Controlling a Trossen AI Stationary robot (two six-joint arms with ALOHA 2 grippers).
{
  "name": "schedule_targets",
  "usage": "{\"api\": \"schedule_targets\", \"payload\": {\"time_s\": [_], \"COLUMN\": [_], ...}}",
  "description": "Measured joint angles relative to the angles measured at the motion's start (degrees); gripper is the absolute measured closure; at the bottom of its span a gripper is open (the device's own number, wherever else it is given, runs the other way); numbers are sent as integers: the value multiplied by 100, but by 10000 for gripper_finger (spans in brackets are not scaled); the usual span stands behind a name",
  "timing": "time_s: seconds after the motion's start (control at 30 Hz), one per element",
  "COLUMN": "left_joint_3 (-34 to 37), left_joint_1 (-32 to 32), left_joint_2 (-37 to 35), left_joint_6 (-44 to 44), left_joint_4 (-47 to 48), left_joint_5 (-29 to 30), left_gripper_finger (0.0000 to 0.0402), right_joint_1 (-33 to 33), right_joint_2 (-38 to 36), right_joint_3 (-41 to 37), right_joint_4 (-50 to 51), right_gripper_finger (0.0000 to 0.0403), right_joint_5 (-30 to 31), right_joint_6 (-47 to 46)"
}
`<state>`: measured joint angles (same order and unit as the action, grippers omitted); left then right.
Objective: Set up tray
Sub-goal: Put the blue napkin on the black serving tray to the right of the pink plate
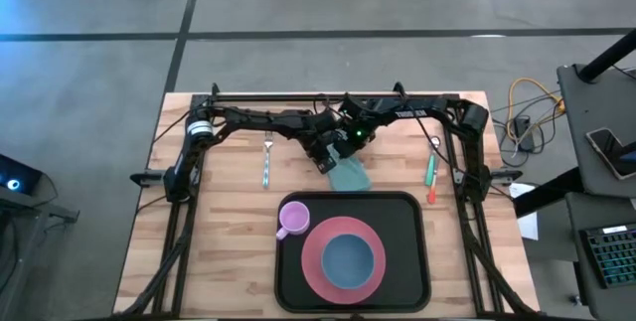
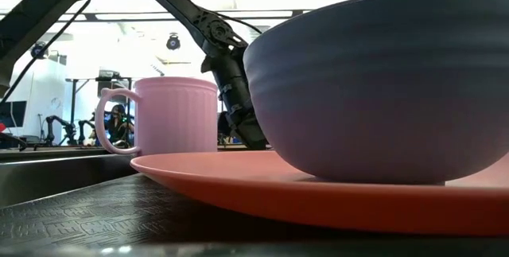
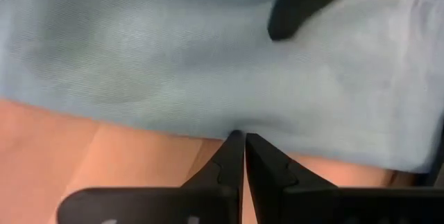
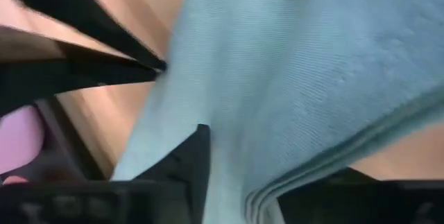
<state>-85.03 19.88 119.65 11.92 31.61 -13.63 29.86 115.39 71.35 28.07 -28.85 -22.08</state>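
The tray [image 1: 412, 261] lies at the near edge of the wooden table [image 1: 229, 222], carrying a pink mug [image 1: 292, 220] and a pink plate [image 1: 316, 261] with a blue bowl [image 1: 350, 261] on it. Just beyond the tray's far rim, both grippers meet at a light blue cloth [image 1: 350, 174]: the left gripper [image 3: 244, 138] has its fingers pressed together at the cloth's edge, and the right gripper [image 4: 236, 175] has its fingers narrowed around a fold of the cloth. A fork [image 1: 267, 159] lies on the table to the left of the cloth, and a green-handled utensil [image 1: 431, 174] and a red-handled one lie to the right.
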Motion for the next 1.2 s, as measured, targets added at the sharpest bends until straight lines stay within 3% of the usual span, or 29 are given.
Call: {"api": "schedule_targets", "payload": {"time_s": [0.23,0.4,0.6,0.87,1.2], "left_joint_3": [72,240,781,1996,3887], "left_joint_1": [0,0,0,2,2], "left_joint_2": [-392,-991,-2220,-4023,-5780], "left_joint_6": [-4,-2,25,634,1454], "left_joint_4": [85,155,127,-135,-1148], "left_joint_5": [580,981,1587,2129,2327], "left_gripper_finger": [401,401,401,401,401], "right_joint_1": [102,157,216,220,-213], "right_joint_2": [-6,-187,-750,-1660,-3524], "right_joint_3": [19,124,118,69,-179], "right_joint_4": [1,192,651,1495,2637], "right_gripper_finger": [387,390,391,392,392], "right_joint_5": [189,366,410,475,730], "right_joint_6": [86,197,310,100,-1353]}}
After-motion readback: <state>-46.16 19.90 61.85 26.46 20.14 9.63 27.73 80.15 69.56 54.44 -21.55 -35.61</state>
